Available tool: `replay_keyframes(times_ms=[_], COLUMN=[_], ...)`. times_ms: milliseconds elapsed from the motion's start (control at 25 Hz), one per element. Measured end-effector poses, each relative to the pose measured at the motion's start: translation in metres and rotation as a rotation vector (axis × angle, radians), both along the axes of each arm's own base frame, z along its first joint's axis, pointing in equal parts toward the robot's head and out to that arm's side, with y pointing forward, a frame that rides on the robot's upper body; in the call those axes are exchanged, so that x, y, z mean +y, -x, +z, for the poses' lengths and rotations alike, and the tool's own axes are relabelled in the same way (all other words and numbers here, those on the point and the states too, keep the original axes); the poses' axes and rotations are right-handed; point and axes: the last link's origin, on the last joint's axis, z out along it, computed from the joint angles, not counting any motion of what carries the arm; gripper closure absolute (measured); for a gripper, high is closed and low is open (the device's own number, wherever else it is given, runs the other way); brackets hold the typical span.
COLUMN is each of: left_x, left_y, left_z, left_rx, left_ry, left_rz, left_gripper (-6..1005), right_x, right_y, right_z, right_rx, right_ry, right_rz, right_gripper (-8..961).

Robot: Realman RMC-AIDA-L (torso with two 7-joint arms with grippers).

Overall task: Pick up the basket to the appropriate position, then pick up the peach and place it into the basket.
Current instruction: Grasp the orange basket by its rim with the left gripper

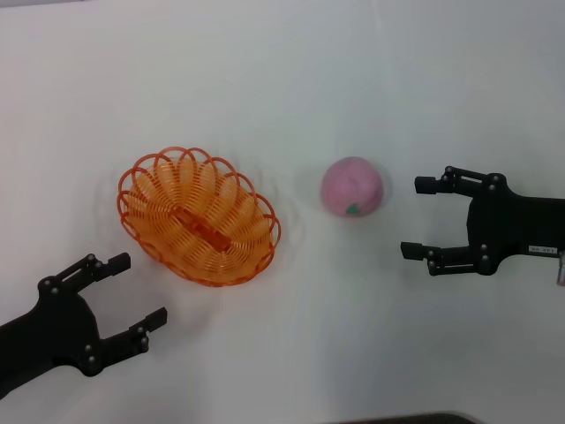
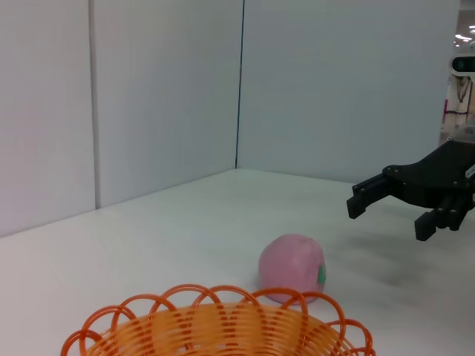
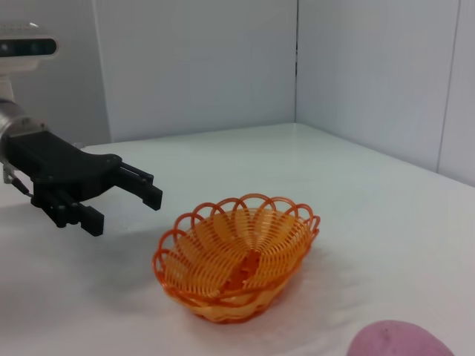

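The orange wire basket (image 1: 199, 216) sits upright on the white table, left of centre; it also shows in the left wrist view (image 2: 223, 326) and the right wrist view (image 3: 237, 256). The pink peach (image 1: 352, 186) lies on the table to the basket's right, apart from it, with its green spot facing me; it also shows in the left wrist view (image 2: 292, 268) and in the right wrist view (image 3: 401, 341). My left gripper (image 1: 139, 290) is open and empty, near the basket's front left. My right gripper (image 1: 421, 217) is open and empty, just right of the peach.
The white table (image 1: 291, 79) spreads to the far side. White walls stand behind it in the wrist views (image 2: 148, 96). A dark edge (image 1: 406, 419) shows at the table's front.
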Motion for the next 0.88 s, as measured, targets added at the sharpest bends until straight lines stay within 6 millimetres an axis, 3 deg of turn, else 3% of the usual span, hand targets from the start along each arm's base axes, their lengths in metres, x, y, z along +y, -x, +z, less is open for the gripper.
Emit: replay_keyframes(times_ms=[600, 880], left_x=[-0.001, 0.02], left_y=[-0.003, -0.003], left_z=[0.001, 0.018], left_rx=[-0.023, -0.197], left_ry=[0.011, 0.171], left_rz=[0.0, 0.307], left_gripper=[173, 175], right_x=[-0.002, -0.001], right_y=[0.002, 0.002], right_z=[-0.002, -0.002], right_rx=[0.007, 0.01], right_ry=[0.012, 0.015], right_rz=[0.004, -0.001], right_gripper=[21, 18])
